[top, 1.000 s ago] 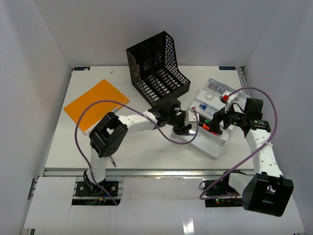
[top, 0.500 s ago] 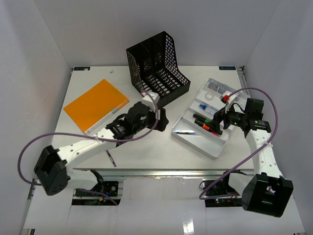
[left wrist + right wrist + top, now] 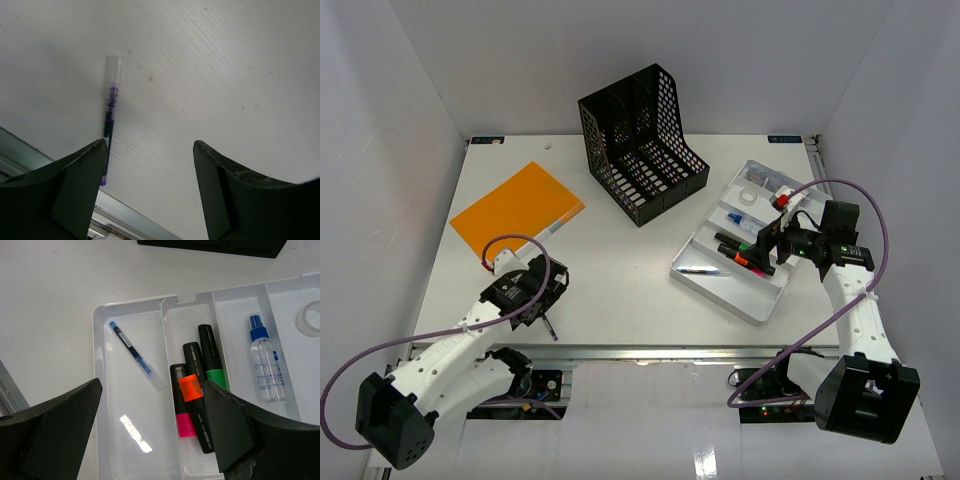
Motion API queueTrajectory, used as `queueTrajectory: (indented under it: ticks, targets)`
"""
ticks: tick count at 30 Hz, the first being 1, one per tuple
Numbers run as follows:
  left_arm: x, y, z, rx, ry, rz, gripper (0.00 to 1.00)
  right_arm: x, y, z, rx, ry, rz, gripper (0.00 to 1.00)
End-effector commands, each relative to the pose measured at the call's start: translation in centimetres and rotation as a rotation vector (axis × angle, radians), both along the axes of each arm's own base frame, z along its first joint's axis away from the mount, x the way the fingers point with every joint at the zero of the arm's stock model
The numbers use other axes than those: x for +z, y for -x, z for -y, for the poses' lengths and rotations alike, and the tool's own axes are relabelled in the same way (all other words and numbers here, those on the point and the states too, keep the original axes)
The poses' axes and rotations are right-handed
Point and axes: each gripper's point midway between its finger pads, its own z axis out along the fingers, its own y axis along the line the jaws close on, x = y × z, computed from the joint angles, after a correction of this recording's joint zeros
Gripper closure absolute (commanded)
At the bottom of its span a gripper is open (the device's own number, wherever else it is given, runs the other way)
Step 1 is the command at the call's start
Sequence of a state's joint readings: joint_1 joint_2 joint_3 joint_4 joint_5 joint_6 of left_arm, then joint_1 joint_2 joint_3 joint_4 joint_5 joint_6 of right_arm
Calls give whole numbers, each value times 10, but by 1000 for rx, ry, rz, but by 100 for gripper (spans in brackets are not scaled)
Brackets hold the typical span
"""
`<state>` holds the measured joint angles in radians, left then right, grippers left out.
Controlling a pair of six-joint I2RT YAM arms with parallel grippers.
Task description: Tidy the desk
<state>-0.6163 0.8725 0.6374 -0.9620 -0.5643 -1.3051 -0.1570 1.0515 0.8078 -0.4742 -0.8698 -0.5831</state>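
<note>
Left fingers (image 3: 75,192) swung back; one partly hides the pen (image 3: 110,102).

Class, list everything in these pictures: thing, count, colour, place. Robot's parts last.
desk: 1, white, under everything
rack: 1, black, desk's far middle
folder: 1, orange, desk's left
tray: 1, silvery white, desk's right
blue pen: 1, blue, tray's end compartment
highlighters: 4, black with pink, orange, green; next compartment
spray bottle: 1, clear, blue top; beside highlighters
purple pen: 1, purple, desk's near left edge
left hand: 1, black, open, by purple pen
right hand: 1, black, open, above tray
</note>
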Motion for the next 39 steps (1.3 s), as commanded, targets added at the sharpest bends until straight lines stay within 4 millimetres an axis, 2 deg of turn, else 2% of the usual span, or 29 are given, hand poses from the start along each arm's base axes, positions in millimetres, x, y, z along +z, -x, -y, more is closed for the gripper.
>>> queueTrajectory:
  ticks: [1, 5, 10, 17, 25, 28, 33, 39]
  targets:
    - [-27, 8, -19, 67, -32, -101, 21, 3, 2, -2, 13, -16, 0, 12]
    - [-48, 2, -25, 78, -27, -163, 23, 2, 2, -1, 8, -11, 1, 12]
    - [-55, -11, -23, 56, 1, -166, 29, 2, 2, -1, 9, -14, -1, 12]
    - [-70, -14, -12, 5, 39, -209, 45, 4, 5, -5, 29, -29, -4, 12]
    - [-80, -8, 2, -45, 107, -233, 54, 4, 12, -11, 73, -60, -19, 11]
    - [-78, -12, 15, -111, 155, -213, 58, 4, 16, -16, 103, -82, -27, 12]
    - [-63, -28, 43, -259, 245, -136, 63, 2, 28, -37, 203, -109, -42, 12]
    - [-37, -42, 82, -444, 389, -34, 72, -6, 51, -101, 419, -25, -81, 10]
